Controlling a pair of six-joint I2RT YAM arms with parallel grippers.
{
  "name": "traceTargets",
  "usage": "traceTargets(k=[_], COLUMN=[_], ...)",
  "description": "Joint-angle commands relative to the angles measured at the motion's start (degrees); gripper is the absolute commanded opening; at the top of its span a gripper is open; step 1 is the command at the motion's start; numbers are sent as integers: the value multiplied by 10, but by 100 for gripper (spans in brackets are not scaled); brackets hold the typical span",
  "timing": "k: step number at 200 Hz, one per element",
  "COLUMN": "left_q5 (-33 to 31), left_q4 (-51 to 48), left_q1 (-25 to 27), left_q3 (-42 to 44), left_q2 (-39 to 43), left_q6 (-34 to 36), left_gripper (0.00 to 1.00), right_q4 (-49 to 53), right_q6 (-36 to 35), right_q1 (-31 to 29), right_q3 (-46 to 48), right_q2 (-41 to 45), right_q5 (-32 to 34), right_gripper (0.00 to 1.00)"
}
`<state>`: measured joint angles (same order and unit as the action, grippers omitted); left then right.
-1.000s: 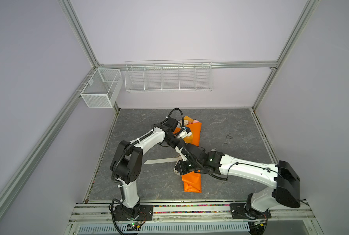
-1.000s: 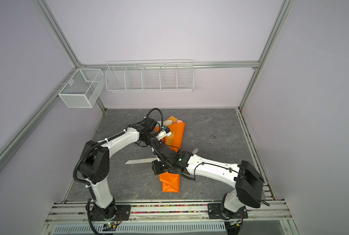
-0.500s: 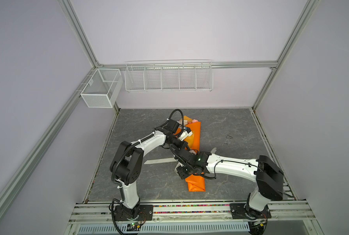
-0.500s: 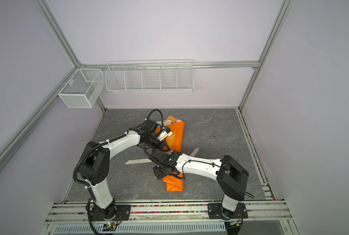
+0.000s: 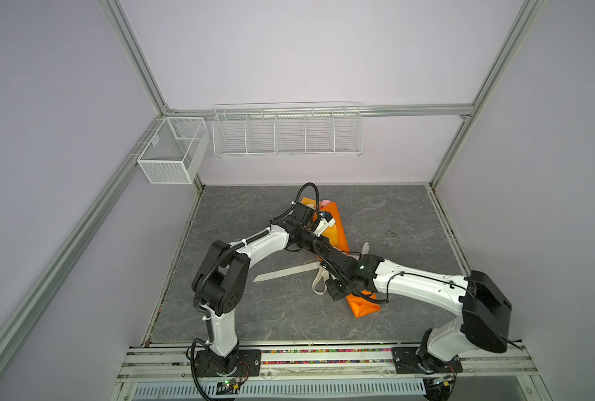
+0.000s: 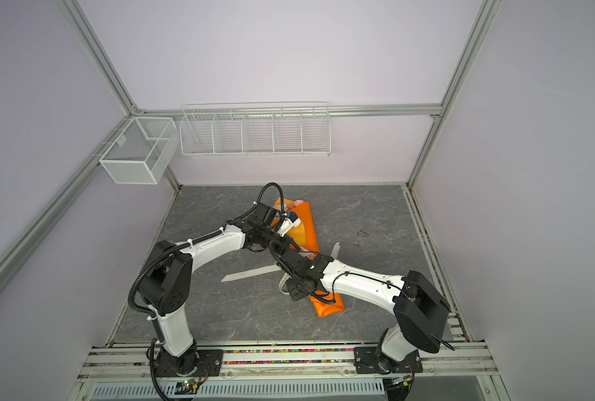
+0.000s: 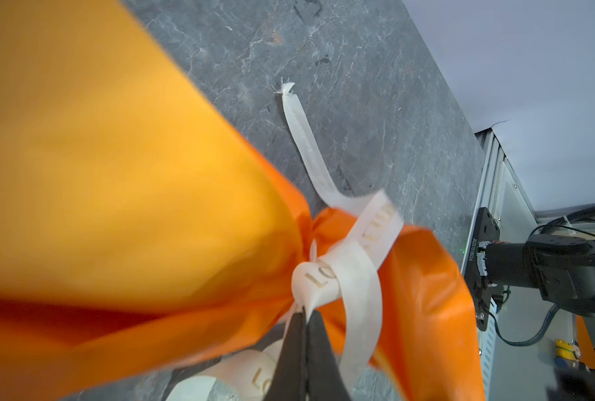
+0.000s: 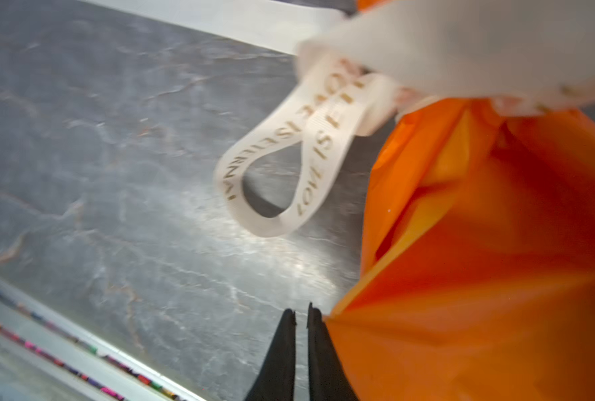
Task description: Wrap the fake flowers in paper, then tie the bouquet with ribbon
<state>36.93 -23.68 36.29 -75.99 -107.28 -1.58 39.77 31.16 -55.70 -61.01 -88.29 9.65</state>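
Lying slantwise on the middle of the grey desk (image 5: 254,312), the bouquet (image 5: 339,229) (image 6: 308,225) is wrapped in orange paper; its wide end points toward the back wall, where a bit of pink bloom (image 5: 326,201) peeps out. A cream ribbon (image 5: 282,273) (image 7: 344,277) with gold lettering cinches the paper at its narrow waist. One tail runs flat across the desk on the left arm's side, and the other, frayed at its tip, lies on the far side of the wrap.

The left end effector (image 7: 304,310) is clamped tight on the ribbon right at the knot. The right end effector (image 8: 301,310) is all but closed, with only a thin slit between its tips and nothing in it. It sits just beside the orange paper (image 8: 497,243), apart from a ribbon loop (image 8: 282,166) resting on the desk.
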Motion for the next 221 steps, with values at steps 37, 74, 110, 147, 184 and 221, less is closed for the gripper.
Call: traceTargets(k=[37, 74, 110, 147, 184, 221], left_q5=[8, 22, 22, 21, 20, 16], left_q4=[-42, -14, -23, -29, -33, -34], left_q1=[-2, -2, -2, -2, -2, -1], left_q3=[-19, -11, -14, -16, -19, -22], left_q2=[-14, -18, -19, -19, -19, -16], left_q6=[4, -15, -12, -10, -9, -11], left_gripper=[0, 0, 0, 0, 0, 0], right_q4=[-10, -84, -127, -135, -124, -132], right_q6=[62, 132, 86, 14, -10, -17], right_q1=[-55, -63, -68, -60, -53, -50], right_q3=[-41, 26, 33, 22, 15, 25], right_q2=[-27, -16, -43, -80, -122, -131], right_q5=[49, 106, 110, 104, 85, 81], right_gripper=[21, 25, 30, 36, 36, 21])
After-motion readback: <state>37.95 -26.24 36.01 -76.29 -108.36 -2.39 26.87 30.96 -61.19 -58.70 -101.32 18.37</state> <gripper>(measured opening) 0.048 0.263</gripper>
